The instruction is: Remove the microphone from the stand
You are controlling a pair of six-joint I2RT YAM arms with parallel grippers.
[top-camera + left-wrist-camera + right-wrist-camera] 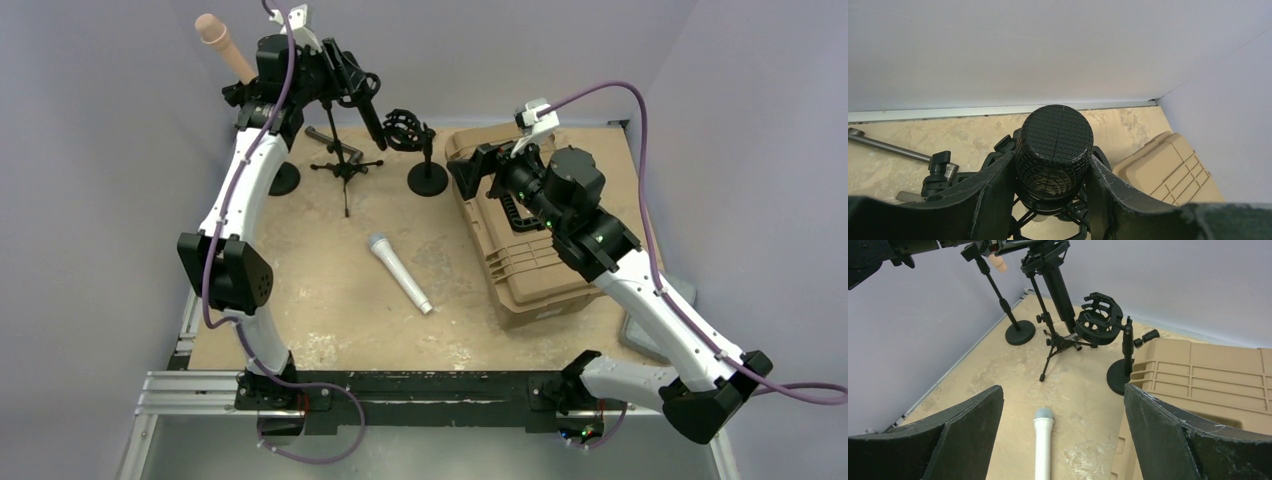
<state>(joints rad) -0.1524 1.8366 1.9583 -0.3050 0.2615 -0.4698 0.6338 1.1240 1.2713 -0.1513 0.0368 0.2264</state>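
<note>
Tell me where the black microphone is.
The black microphone sits mid-frame in the left wrist view, flanked by the left gripper, in its shock mount on the tripod stand at the far left of the table.

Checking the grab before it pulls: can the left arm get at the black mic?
Likely yes: the left gripper has its fingers against both sides of the mic, with nothing between; the mount holds it lower down.

Left arm (240,190) reaching to 11 o'clock, right arm (650,300) raised at 2 o'clock.
Left gripper (1053,172) high up, fingers tight on both sides of mic (1054,137) head. Right arm elbow bent, right gripper (1063,390) spread wide, holding nothing, aimed toward 10 o'clock.
</note>
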